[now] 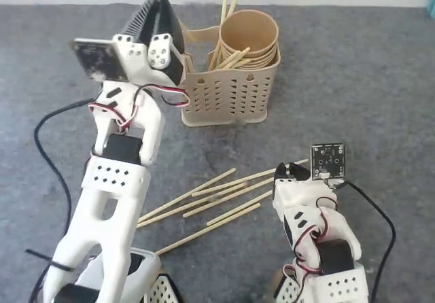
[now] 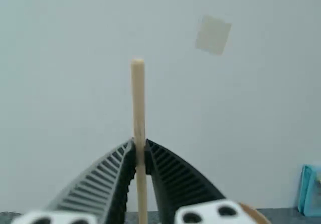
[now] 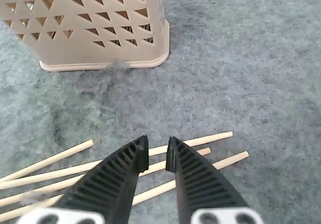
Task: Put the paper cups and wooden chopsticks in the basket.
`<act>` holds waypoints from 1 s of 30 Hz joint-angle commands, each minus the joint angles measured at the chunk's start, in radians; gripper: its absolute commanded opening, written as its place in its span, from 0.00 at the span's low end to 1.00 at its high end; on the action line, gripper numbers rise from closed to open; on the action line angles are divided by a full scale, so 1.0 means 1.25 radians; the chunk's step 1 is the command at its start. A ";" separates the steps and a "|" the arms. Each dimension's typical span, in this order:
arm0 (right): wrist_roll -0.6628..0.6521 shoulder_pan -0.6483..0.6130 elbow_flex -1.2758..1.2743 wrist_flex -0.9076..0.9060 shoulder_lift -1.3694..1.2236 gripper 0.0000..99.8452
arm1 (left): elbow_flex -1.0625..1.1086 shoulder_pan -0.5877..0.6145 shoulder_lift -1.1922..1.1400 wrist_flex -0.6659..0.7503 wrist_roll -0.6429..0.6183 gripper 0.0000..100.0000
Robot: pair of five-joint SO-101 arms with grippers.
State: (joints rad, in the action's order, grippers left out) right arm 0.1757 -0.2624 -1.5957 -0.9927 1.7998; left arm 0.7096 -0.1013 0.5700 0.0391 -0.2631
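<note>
The beige perforated basket (image 1: 231, 92) stands on the grey carpet and holds stacked paper cups (image 1: 249, 37) and a few upright chopsticks (image 1: 223, 7). My left gripper (image 1: 160, 1) is raised beside the basket's left rim, shut on one wooden chopstick (image 2: 138, 103) that points up toward the wall; its fingers (image 2: 108, 176) clamp the stick. Several loose chopsticks (image 1: 204, 198) lie on the carpet in front of the basket. My right gripper (image 3: 156, 146) hovers low over the right ends of those chopsticks (image 3: 200, 141), open by a narrow gap with nothing between its fingers.
The basket's near wall (image 3: 90, 23) lies just beyond the loose sticks. A black cable (image 1: 42, 136) loops on the carpet at the left. A blue object (image 2: 311, 189) sits at the far right by the wall. Bare carpet spreads right of the basket.
</note>
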 commanded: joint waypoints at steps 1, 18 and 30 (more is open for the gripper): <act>0.001 0.009 0.007 -0.004 0.012 0.07 | -0.047 -0.011 -0.001 -0.010 0.066 0.01; -0.071 0.001 0.018 -0.058 0.009 0.08 | -0.177 0.140 0.083 -0.369 0.122 0.32; -0.230 -0.177 0.023 -0.093 0.008 0.22 | -0.161 0.417 0.383 -0.966 0.122 0.32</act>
State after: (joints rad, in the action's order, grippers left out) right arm -0.0284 -0.4035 -1.5957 -1.1078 1.7998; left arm 0.4626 0.3376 0.9705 -1.0840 -0.1189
